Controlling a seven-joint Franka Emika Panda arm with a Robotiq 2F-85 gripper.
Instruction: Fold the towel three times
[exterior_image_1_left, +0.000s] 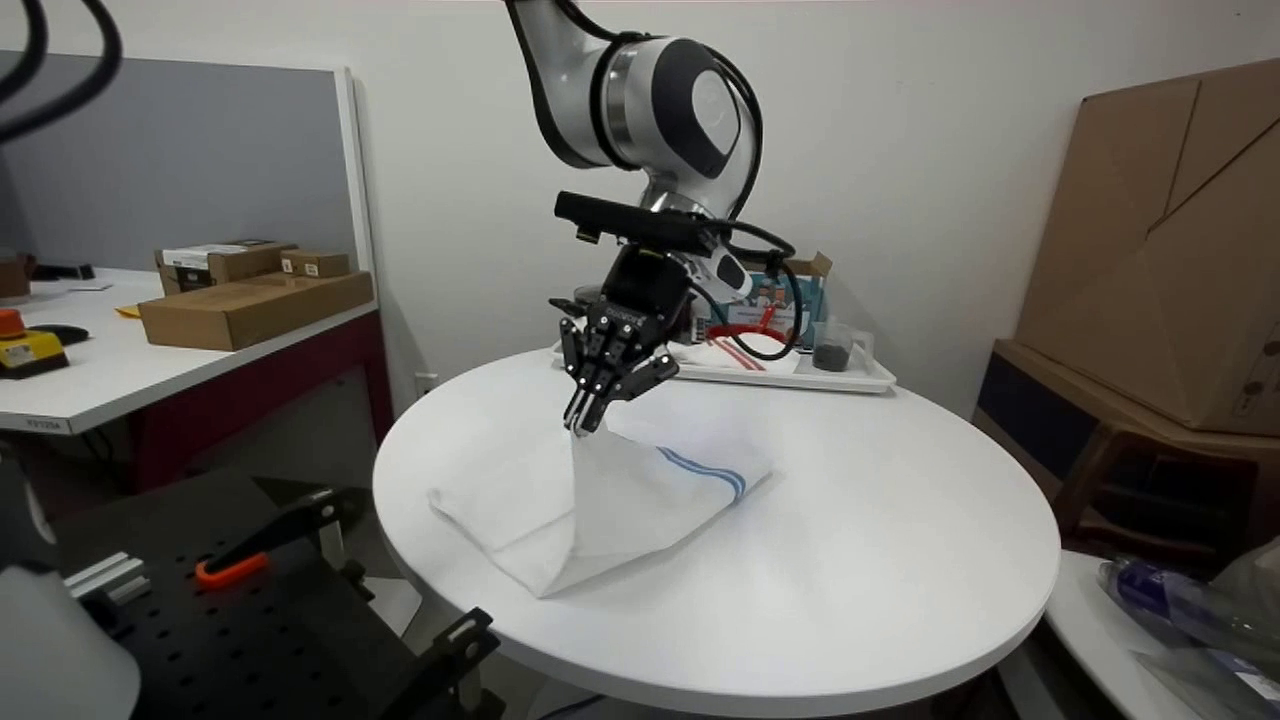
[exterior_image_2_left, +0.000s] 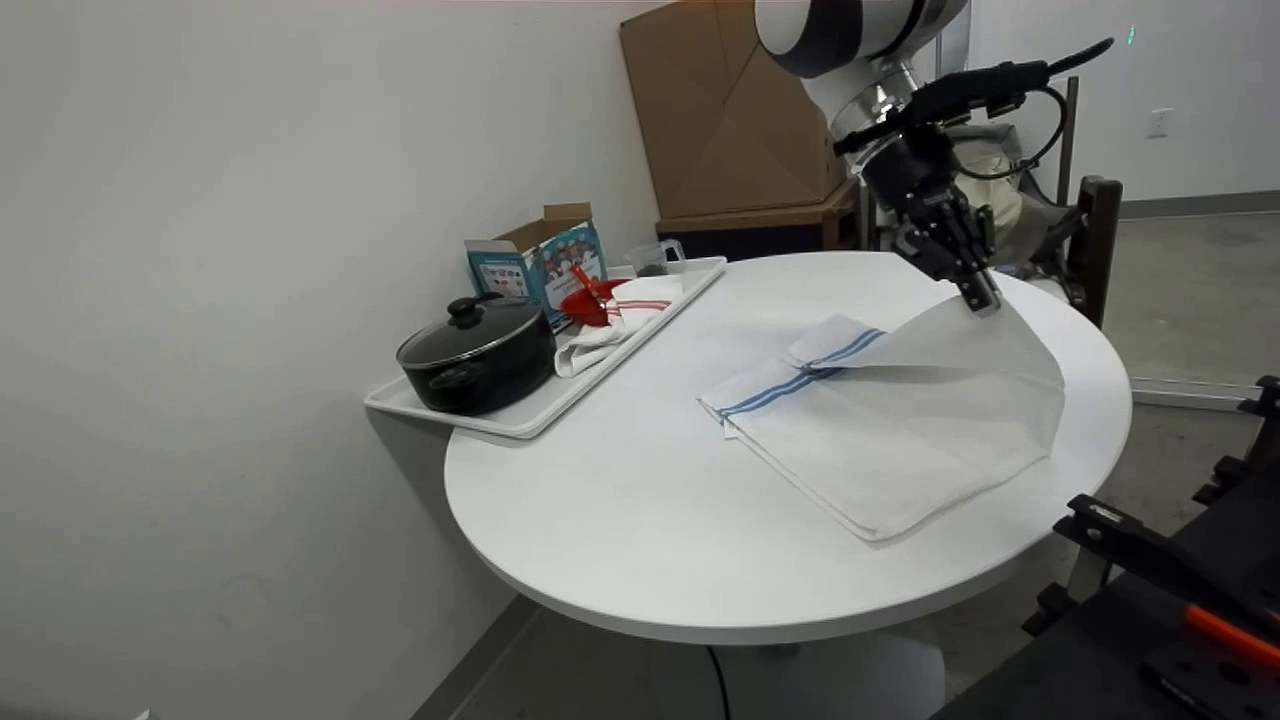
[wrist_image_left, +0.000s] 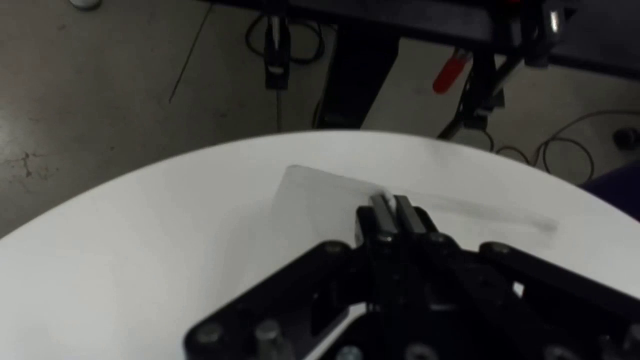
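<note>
A white towel with blue stripes (exterior_image_1_left: 640, 510) lies on the round white table, and it also shows in an exterior view (exterior_image_2_left: 900, 440) and in the wrist view (wrist_image_left: 315, 200). It lies in layers, with its edges not quite lined up near the stripes. My gripper (exterior_image_1_left: 583, 424) is shut on one edge of the towel and holds that part raised above the table. The gripper also shows in an exterior view (exterior_image_2_left: 984, 300). In the wrist view, a bit of white cloth sits between the nearly closed fingertips (wrist_image_left: 392, 204). The rest of the towel touches the table.
A white tray (exterior_image_2_left: 540, 425) at the wall side of the round table (exterior_image_1_left: 850, 600) holds a black lidded pot (exterior_image_2_left: 480, 355), an open box (exterior_image_2_left: 570, 255), a red item, a red-striped towel (exterior_image_2_left: 645, 292) and a clear cup (exterior_image_1_left: 832, 345). A dark bench with clamps (exterior_image_1_left: 250, 620) stands beside the table.
</note>
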